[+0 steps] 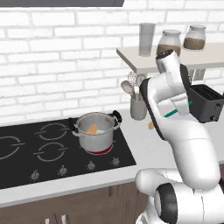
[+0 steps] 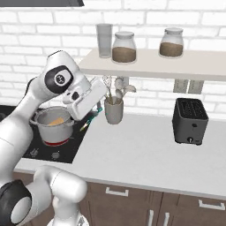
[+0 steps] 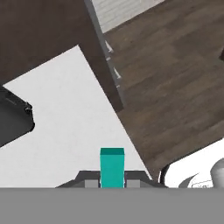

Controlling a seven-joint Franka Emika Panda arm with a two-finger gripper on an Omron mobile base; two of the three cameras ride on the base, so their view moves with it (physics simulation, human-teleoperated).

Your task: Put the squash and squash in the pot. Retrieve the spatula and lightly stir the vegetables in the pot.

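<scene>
White brick wall (image 1: 57, 57), wooden floor (image 3: 175, 83)

Two base views behind the arm, left and right, sharing pot (image 1: 95, 129), hand view close, facing countertop (image 3: 65, 127).

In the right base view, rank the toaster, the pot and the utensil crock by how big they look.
Largest to smallest, as they look in that view:
1. toaster
2. pot, partly hidden by the arm, so it may look smaller than it is
3. utensil crock
The toaster sits slightly nearer the camera, which may flatter it.

White counter (image 2: 145, 154) — toaster (image 2: 190, 120), utensil crock (image 2: 114, 110)
</scene>
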